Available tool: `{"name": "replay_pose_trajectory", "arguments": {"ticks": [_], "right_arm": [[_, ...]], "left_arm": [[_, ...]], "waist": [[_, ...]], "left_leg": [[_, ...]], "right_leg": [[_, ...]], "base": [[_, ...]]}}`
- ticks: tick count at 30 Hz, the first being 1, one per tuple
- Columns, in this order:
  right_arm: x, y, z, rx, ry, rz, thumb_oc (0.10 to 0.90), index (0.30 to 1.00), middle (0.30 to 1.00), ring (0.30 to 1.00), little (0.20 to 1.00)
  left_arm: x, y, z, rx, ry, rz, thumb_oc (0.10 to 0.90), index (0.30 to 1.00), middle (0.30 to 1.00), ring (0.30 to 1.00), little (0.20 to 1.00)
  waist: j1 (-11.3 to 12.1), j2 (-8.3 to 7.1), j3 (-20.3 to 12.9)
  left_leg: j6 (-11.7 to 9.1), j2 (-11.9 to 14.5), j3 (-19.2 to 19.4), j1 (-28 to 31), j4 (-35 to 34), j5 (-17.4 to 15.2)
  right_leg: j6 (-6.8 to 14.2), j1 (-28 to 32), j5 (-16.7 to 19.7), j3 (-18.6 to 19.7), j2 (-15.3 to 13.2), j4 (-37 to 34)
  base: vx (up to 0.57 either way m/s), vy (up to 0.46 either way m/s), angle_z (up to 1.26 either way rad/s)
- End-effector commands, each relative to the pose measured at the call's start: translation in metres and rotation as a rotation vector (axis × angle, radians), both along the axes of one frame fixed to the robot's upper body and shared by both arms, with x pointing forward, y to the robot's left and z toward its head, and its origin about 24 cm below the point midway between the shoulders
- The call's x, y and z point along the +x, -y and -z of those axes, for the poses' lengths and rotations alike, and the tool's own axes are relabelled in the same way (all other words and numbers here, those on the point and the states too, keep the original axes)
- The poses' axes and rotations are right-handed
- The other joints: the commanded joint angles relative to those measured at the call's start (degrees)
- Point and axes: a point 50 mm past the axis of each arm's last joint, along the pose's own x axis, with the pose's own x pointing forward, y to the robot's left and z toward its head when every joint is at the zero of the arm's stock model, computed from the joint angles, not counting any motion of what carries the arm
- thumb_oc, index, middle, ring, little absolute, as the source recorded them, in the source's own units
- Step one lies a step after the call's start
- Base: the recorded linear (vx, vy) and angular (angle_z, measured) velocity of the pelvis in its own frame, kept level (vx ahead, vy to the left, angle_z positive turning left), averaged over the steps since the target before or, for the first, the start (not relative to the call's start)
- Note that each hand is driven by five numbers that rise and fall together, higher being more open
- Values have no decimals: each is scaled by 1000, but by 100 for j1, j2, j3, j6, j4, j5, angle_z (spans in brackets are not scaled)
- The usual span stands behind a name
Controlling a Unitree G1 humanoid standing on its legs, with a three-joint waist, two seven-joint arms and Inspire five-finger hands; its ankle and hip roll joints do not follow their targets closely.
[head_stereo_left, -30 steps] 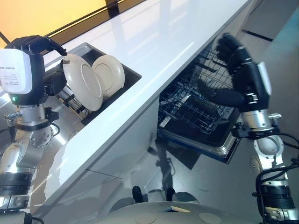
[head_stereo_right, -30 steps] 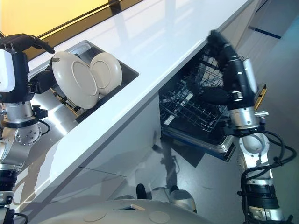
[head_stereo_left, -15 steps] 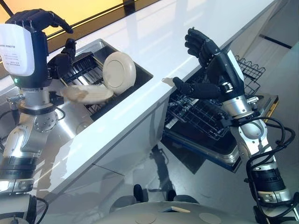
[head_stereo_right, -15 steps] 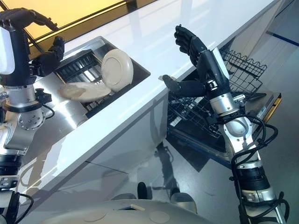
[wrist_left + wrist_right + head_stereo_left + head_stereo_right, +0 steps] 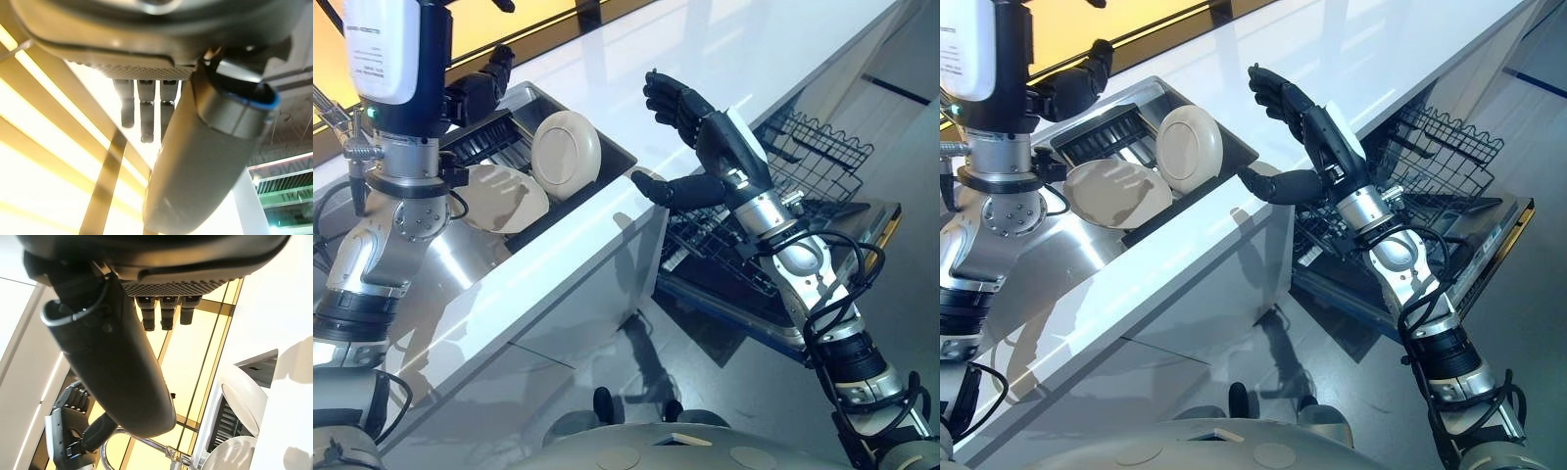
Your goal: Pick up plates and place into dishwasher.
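Two cream plates sit in the steel sink (image 5: 525, 91). The larger plate (image 5: 501, 199) lies tilted back, and the smaller plate (image 5: 566, 155) stands on edge beside it against a dark rack (image 5: 489, 132). My left hand (image 5: 476, 93) hangs open above the sink's far side, clear of both plates, and its straight fingers (image 5: 146, 110) hold nothing. Over the white countertop (image 5: 636, 69) my right hand (image 5: 715, 142) is open and empty, palm toward the sink, just right of the smaller plate. The dishwasher (image 5: 862, 255) stands open below the counter with its wire racks (image 5: 803, 157) pulled out.
The counter edge runs diagonally between the sink and the dishwasher. The lowered dishwasher door and racks jut into the floor space at the right. A curved faucet (image 5: 117, 445) rises behind the sink.
The larger plate has tipped from upright to lying back in the sink. My left hand has risen off it. My right hand swung from the dishwasher rack up over the counter toward the sink.
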Motion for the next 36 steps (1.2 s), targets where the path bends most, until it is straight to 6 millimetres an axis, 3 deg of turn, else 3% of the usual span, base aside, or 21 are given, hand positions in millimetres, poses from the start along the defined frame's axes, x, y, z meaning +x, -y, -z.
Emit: {"name": "replay_pose_trajectory", "arguments": {"ticks": [1, 5, 8, 11, 13, 14, 19, 24, 36], "right_arm": [[-4, -2, -35, 86, 188, -4, 800, 900, 900, 900, 900], [-5, 9, -17, 78, 121, 46, 800, 900, 900, 900, 900], [-8, 23, -7, 88, 69, 102, 800, 900, 900, 900, 900], [-11, 44, 6, 135, 51, 232, 800, 900, 900, 900, 900], [-24, 69, 14, 199, 156, 447, 800, 900, 900, 900, 900], [-25, 71, 14, 206, 169, 473, 800, 900, 900, 900, 900], [-60, 121, 31, 317, 324, 851, 800, 900, 900, 900, 900], [-76, 155, 58, 404, 234, 1077, 800, 900, 900, 900, 900], [-76, 159, 114, 371, -75, 1135, 800, 900, 900, 900, 900]], "left_arm": [[1, -8, -23, -61, 12, 22, 800, 900, 900, 900, 900], [8, -16, 1, -7, -285, -19, 800, 900, 900, 900, 900], [4, -30, 9, 53, -380, -96, 800, 900, 900, 900, 900], [-6, -49, 12, 70, -385, -174, 800, 900, 900, 900, 900], [-22, -70, 19, 50, -369, -242, 800, 900, 900, 900, 900], [-25, -73, 20, 46, -368, -252, 800, 900, 900, 900, 900], [-64, -108, 45, -23, -338, -384, 800, 900, 900, 900, 900], [-84, -126, 54, -62, -343, -463, 800, 900, 900, 900, 900], [-80, -133, 44, -18, -407, -509, 800, 900, 900, 900, 900]], "waist": [[16, 122, -656], [-3, 156, -632], [-12, 189, -601], [-32, 224, -569], [-82, 266, -550], [-92, 271, -551], [-209, 297, -496], [-225, 285, -489], [-158, 241, -470]], "left_leg": [[39, -382, -116, 90, 20, -659], [49, -381, -89, 86, 16, -647], [68, -380, -78, 79, 21, -641], [90, -383, -50, 71, 32, -638], [105, -374, -1, 87, 26, -651], [108, -374, 3, 90, 24, -653], [146, -399, 92, 116, 15, -684], [157, -425, 90, 138, 20, -754], [147, -432, -6, 79, 21, -754]], "right_leg": [[272, -476, -190, -93, 339, 557], [309, -495, -137, -79, 342, 557], [323, -505, -117, -68, 340, 547], [319, -510, -112, -44, 343, 533], [333, -506, -103, -23, 339, 513], [334, -504, -101, -19, 340, 508], [403, -520, -28, 59, 310, 483], [440, -518, -74, 81, 281, 494], [446, -561, -151, 4, 246, 531]], "base": [[0, 0, 0], [0, 10, 2], [-2, 11, 0], [-5, 42, -1], [9, 57, -3], [11, 52, -7], [7, 44, -13], [35, 36, -9], [-4, 3, -2]]}}
